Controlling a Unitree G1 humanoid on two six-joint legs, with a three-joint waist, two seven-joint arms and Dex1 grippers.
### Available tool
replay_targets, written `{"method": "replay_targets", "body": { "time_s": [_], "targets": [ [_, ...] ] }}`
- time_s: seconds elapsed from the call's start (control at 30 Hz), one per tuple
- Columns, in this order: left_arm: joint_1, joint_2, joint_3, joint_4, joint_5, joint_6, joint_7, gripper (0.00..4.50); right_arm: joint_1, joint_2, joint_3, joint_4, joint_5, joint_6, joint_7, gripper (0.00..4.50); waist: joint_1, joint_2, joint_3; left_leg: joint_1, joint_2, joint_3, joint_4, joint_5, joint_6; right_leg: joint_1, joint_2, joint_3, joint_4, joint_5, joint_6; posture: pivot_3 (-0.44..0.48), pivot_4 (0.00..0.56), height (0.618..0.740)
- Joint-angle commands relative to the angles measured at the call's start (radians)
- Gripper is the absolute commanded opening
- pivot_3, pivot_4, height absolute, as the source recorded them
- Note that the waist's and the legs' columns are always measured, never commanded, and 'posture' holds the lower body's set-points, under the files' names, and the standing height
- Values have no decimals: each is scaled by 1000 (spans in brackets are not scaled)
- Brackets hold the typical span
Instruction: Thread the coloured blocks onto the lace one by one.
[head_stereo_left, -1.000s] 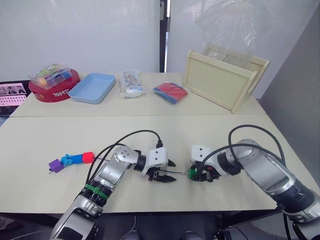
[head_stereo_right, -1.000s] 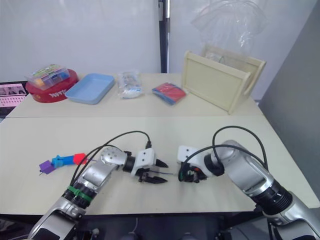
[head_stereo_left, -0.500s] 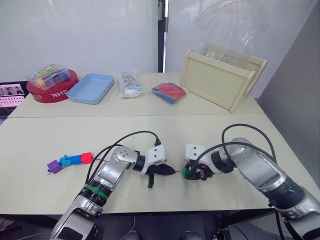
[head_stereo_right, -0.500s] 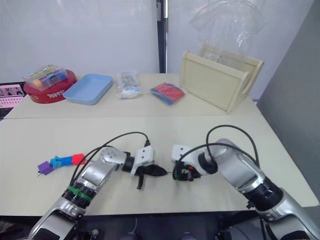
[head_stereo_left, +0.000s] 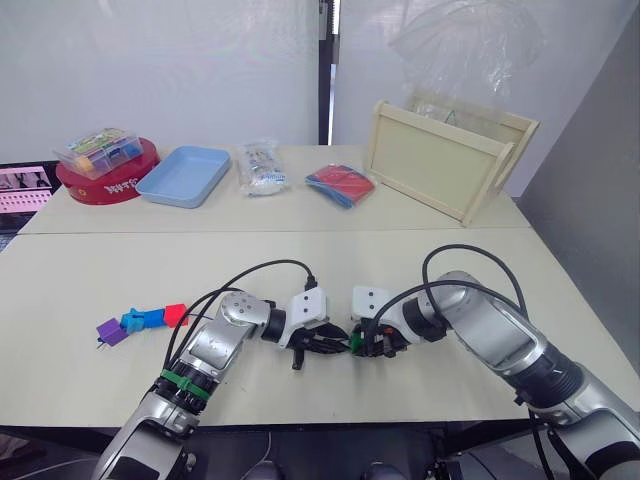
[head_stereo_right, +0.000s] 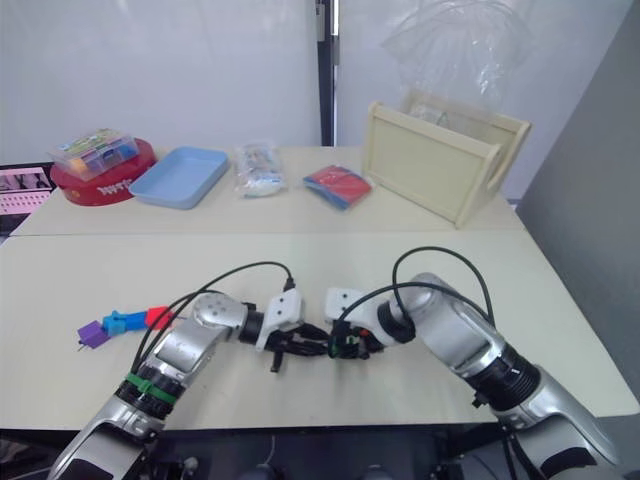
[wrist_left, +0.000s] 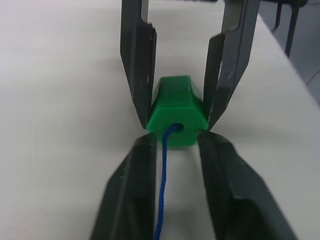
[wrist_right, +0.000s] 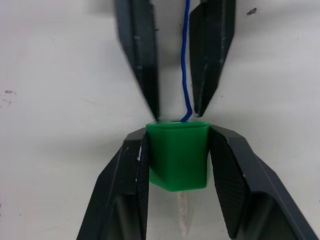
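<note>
We saw the two tools meet tip to tip near the front edge of the counter (head_stereo_left: 420, 250). The right tool (wrist_right: 178, 150) was pinching the green block (wrist_right: 178, 155) between its two black fingers, and the pale stiff tip (wrist_right: 183, 220) of the lace poked out of the block on the wrist side. The dark blue lace (wrist_left: 164, 185) ran into the hole in the block's other face. The left tool (wrist_left: 172, 150) faced that hole with its fingers spread on either side of the lace, not gripping it, its fingertips just beside the block.

Further to the left on the counter lay a short row of threaded blocks: the red block (head_stereo_left: 176, 315), the dark blue block (head_stereo_left: 153, 318), the light blue block (head_stereo_left: 132, 322) and the purple block (head_stereo_left: 111, 331), touching one another.

Along the far side stood a red round tin (head_stereo_left: 105, 183) with a clear box of coloured pieces (head_stereo_left: 98, 150) on it, a light blue tray (head_stereo_left: 185, 175), a clear bag (head_stereo_left: 261, 167), a flat red-and-blue packet (head_stereo_left: 340, 185) and a pale wooden crate (head_stereo_left: 450, 155).
</note>
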Motion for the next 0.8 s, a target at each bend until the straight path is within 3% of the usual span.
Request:
{"method": "replay_targets", "body": {
  "time_s": [0.03, 0.1, 0.17, 0.2, 0.37, 0.63, 0.8],
  "targets": [
    [-14, 30, 43, -48, -55, 26, -36, 2814, -4, 4, 6, -18, 4, 5, -5, 1255, 0, 0, 0, 0, 0, 0, 0, 0, 0, 0, 0, 0, 0, 0, 0, 0, 150, 740],
    [-16, 50, 44, -56, -72, 48, -60, 3452, -3, -6, 3, -37, 11, 8, 2, 1255, 1, 0, 0, 0, 0, 0, 0, 0, 0, 0, 0, 0, 0, 0, 0, 0, 150, 740],
    [-17, 62, 36, -49, -66, 46, -71, 4163, -5, -17, -10, -65, 27, 21, 11, 2345, 2, 0, 0, 0, 0, 0, 0, 0, 0, 0, 0, 0, 0, 0, 0, 0, 150, 740],
    [-16, 63, 35, -43, -62, 38, -72, 4416, -6, -23, -16, -77, 34, 29, 15, 2570, 3, 0, 0, 0, 0, 0, 0, 0, 0, 0, 0, 0, 0, 0, 0, 0, 150, 740],
    [-18, 42, 29, -24, -60, 23, -72, 4500, -7, -87, -62, -124, 59, 45, 24, 4343, 7, 0, 0, -2, -1, 0, 0, 0, 0, -1, -1, 0, 0, 0, 0, 0, 150, 740],
    [-28, -64, 6, 29, -38, -47, -44, 4500, 40, -213, -159, -208, 143, 116, 30, 4463, 11, 0, 0, -2, -1, 0, 0, 0, 0, -1, -1, 0, -1, 0, 0, 0, 150, 740],
    [-32, -101, -50, 98, 18, -115, -43, 4500, 74, -260, -151, -219, 135, 115, 1, 4463, 6, 0, 0, -2, -1, 0, 0, 0, 0, -1, -1, 0, -1, 0, 0, 0, 150, 740]
  ]
}}
